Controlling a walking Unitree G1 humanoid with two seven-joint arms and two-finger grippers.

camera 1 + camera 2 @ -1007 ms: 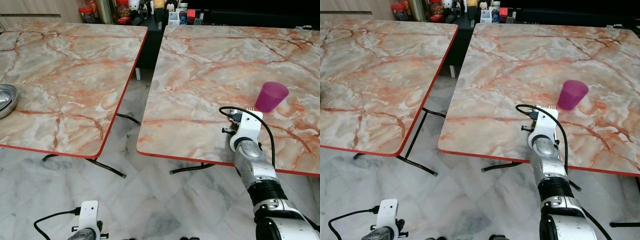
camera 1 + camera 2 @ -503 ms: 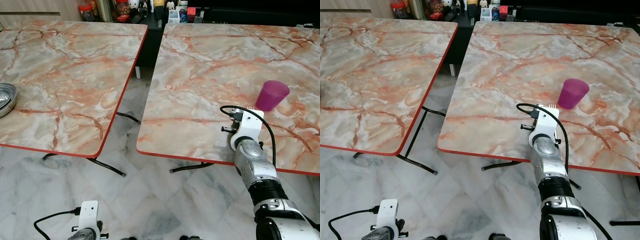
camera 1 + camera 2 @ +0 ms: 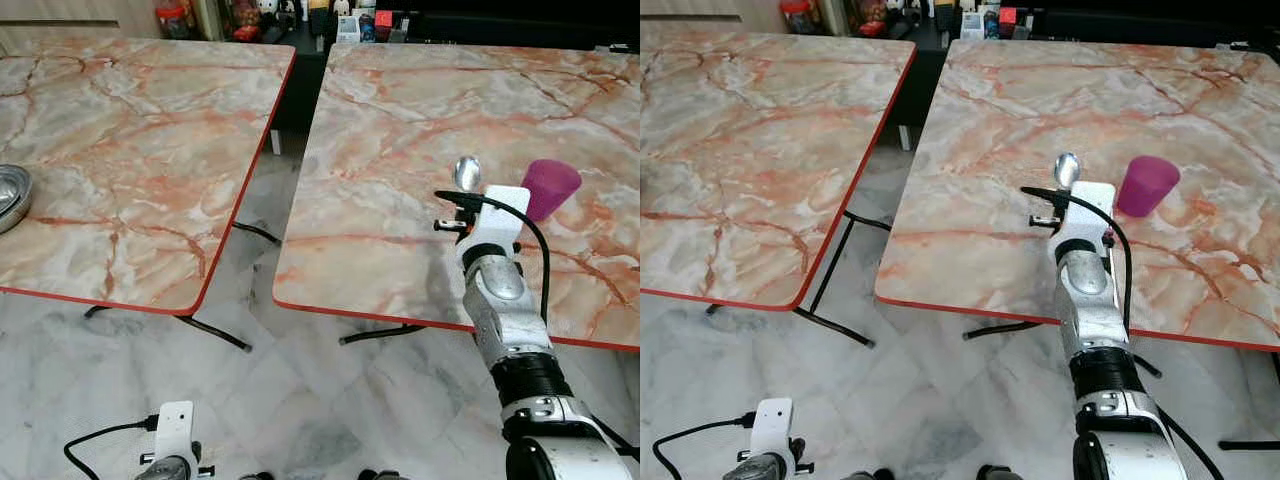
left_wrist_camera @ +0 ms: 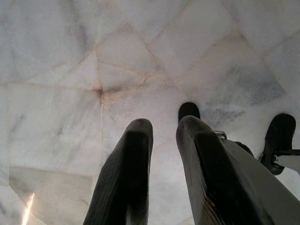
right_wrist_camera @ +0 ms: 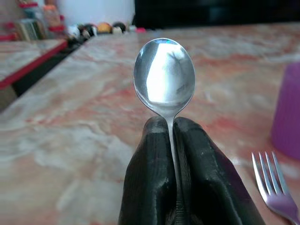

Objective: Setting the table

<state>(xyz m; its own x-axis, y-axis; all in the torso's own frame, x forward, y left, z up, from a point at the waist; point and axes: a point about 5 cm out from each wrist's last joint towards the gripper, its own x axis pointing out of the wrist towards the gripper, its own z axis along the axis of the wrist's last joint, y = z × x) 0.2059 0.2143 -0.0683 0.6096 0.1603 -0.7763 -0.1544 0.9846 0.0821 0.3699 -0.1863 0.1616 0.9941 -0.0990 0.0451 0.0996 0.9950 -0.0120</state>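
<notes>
Right wrist view shows my right gripper (image 5: 171, 124) pinching a spoon (image 5: 164, 78) by its handle, which is hidden between the fingers, over the right table (image 3: 400, 150) beside a purple cup (image 3: 549, 188) and a fork (image 5: 274, 185) cut off at the edge, while my left gripper (image 4: 161, 133) hangs slightly open over the floor (image 4: 70, 70).

Shiny silver metal spoon (image 5: 164, 79). Translucent magenta plastic cup (image 3: 549, 188). Cream marble-pattern desk (image 3: 400, 130), orange-red veins, red edge. Pale grey marble floor tiles (image 3: 120, 370). Grey steel bowl (image 3: 10, 195). Silver fork (image 5: 274, 187).
</notes>
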